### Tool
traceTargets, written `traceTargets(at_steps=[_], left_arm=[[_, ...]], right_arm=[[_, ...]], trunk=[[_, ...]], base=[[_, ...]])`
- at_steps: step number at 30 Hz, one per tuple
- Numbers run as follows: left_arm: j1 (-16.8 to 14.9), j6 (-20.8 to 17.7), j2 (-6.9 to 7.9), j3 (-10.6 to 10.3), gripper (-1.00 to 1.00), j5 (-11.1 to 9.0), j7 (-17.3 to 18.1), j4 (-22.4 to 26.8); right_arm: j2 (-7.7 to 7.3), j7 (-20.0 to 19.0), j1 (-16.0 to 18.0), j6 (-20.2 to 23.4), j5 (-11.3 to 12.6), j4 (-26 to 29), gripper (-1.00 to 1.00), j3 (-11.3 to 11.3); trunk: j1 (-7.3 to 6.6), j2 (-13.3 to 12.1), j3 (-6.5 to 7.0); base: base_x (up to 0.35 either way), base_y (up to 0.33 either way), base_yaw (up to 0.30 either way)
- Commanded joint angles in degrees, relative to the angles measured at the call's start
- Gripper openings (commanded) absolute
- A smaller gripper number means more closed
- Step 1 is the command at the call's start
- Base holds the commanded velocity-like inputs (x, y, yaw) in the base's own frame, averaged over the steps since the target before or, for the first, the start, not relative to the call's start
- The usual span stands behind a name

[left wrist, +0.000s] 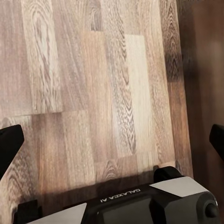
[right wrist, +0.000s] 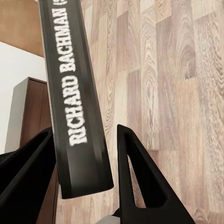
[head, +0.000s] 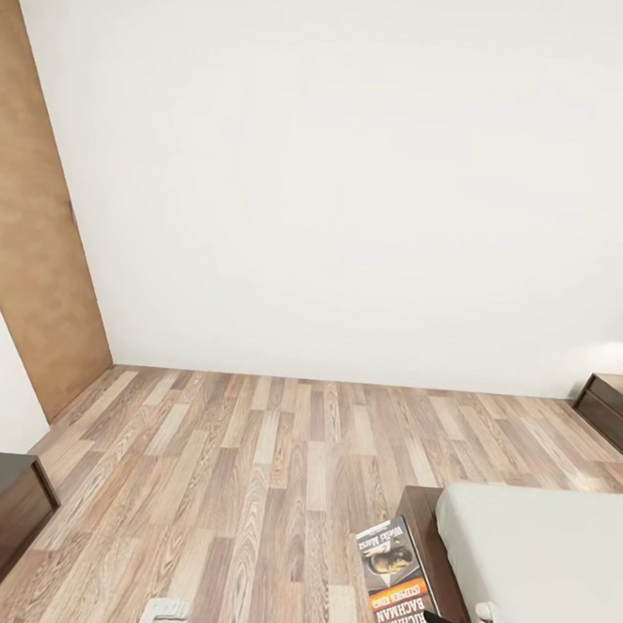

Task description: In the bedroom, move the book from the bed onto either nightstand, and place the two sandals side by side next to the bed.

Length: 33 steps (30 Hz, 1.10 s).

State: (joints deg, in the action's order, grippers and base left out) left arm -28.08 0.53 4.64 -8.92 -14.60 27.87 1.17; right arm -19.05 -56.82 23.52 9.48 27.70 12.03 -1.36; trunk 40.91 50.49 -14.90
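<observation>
The bedroom floor (head: pixel 269 478) spreads wide, with the bed (head: pixel 535 567) at lower right and 1 nightstand (head: pixel 613 412) against the far wall. The book (head: pixel 394 583) is not yet lifted, its spine end between the right gripper's fingers; the left gripper (left wrist: pixel 112 144) hangs wide open, holding nothing. Next comes carrying it to that nightstand. Its long axis runs away from the robot, cover up.
</observation>
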Motion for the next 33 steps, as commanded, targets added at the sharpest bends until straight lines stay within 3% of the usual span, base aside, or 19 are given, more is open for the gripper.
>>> traceTargets(at_steps=[1, 12, 33], left_arm=[[-0.04, 0.13, 0.02, -0.49, 1.0, -0.51, 0.17, -0.03], [-0.04, 0.34, 0.49, -0.42, 1.0, -0.52, 0.17, -0.03], [-0.04, 0.34, 0.8, -0.49, 1.0, -0.21, 0.08, -0.03]], right_arm=[[-0.02, -0.14, 0.03, 0.58, 0.51, 0.01, -1.0, -0.13], [-0.02, 0.02, 0.03, 0.54, 0.51, -0.08, -1.0, -0.13], [-0.02, 0.11, 0.03, 0.52, 0.51, -0.08, -1.0, -0.13]], trunk=[[0.01, 0.05, -0.08], [0.01, 0.05, -0.08], [0.01, 0.05, -0.08]], base=[[0.0, 0.0, 0.0], [0.041, 0.0, 0.0], [0.318, 0.0, 0.0]])
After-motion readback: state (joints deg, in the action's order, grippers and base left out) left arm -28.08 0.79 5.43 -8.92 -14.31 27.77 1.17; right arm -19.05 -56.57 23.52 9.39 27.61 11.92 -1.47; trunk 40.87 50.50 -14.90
